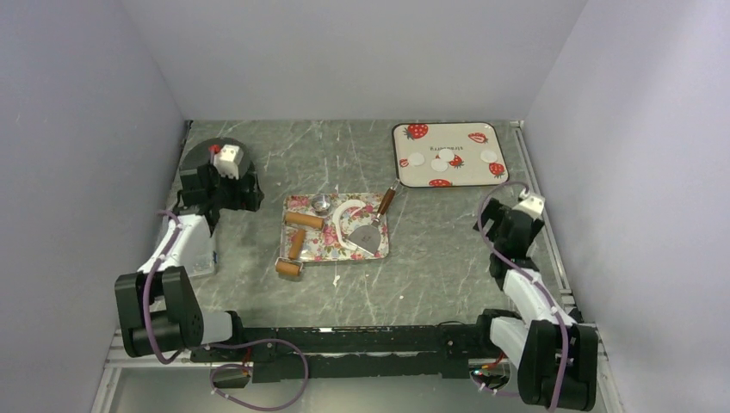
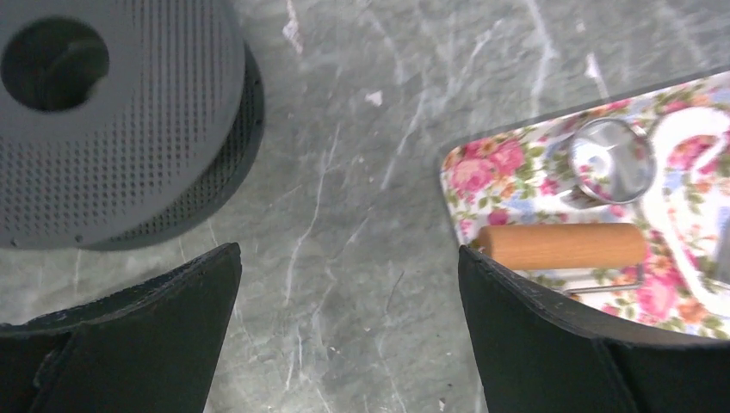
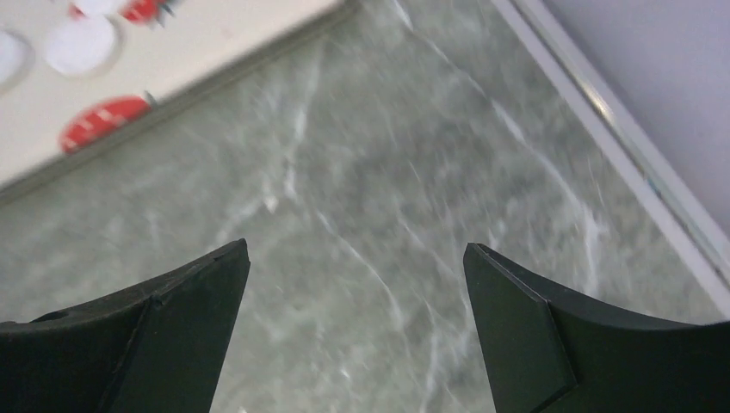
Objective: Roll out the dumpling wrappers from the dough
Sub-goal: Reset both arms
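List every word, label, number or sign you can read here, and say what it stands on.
One short line of dark print on the cream strawberry-patterned square tray: too small and blurred to read.
No text shows on the floral rectangular tray or the dark perforated plastic disc.

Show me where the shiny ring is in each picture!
Top: ring on the flowery tray, near its far left corner.
Left wrist: upper right, just above a wooden roller.
Right wrist: not in it.
Shared landmark: the flowery tray, in top and left wrist views.
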### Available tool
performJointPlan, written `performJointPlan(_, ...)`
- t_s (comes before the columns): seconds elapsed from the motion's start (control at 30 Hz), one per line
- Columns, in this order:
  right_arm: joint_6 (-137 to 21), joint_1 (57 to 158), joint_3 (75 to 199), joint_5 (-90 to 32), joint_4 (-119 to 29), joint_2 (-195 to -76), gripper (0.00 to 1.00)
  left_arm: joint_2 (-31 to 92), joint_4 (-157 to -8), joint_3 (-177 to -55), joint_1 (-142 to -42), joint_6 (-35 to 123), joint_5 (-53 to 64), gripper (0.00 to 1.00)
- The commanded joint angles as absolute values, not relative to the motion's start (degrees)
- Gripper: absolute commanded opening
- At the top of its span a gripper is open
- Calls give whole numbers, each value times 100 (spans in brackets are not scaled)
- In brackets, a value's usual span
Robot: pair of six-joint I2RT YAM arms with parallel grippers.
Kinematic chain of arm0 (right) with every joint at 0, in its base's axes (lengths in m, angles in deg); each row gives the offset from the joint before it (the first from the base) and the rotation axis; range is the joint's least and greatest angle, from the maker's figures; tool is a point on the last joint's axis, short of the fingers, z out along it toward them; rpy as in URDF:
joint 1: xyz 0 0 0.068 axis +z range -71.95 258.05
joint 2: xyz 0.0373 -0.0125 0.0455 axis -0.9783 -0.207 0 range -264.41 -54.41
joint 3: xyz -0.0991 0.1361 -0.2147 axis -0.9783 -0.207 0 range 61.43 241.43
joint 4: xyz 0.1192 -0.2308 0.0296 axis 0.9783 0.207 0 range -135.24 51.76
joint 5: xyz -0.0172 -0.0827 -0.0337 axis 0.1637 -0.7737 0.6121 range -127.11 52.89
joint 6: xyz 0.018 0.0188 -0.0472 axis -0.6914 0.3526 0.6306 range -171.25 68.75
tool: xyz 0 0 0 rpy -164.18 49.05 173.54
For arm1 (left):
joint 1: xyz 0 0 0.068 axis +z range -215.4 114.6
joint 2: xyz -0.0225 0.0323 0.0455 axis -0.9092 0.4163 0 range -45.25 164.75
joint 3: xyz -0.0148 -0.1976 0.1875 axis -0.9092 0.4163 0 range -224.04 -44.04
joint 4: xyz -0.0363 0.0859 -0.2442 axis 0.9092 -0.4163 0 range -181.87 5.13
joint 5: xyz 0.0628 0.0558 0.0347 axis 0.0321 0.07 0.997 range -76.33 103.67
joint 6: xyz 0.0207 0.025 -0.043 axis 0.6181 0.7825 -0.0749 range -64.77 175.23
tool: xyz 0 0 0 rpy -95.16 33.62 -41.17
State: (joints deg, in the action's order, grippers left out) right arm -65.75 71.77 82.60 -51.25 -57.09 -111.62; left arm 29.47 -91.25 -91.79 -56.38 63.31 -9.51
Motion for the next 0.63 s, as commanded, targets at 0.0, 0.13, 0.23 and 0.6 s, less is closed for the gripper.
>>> performJointPlan(0.0,-6630,6933,7516,-5251,-7172,-10719,100,2724,-7643,-8266,-5635,6168,-399,99)
performJointPlan(0.13,-6672,6838,7226,-5085,-7502,-10630,100,2372,-6732,-7402,-5633,5954,-215,99)
performJointPlan(0.23,-6717,6830,7114,-5078,-7718,-10665,100,2250,-6159,-6813,-5630,5877,-81,99)
performJointPlan(0.6,-6919,6812,6852,-5050,-7899,-10610,100,2102,-6013,-6534,-5637,5713,-70,99)
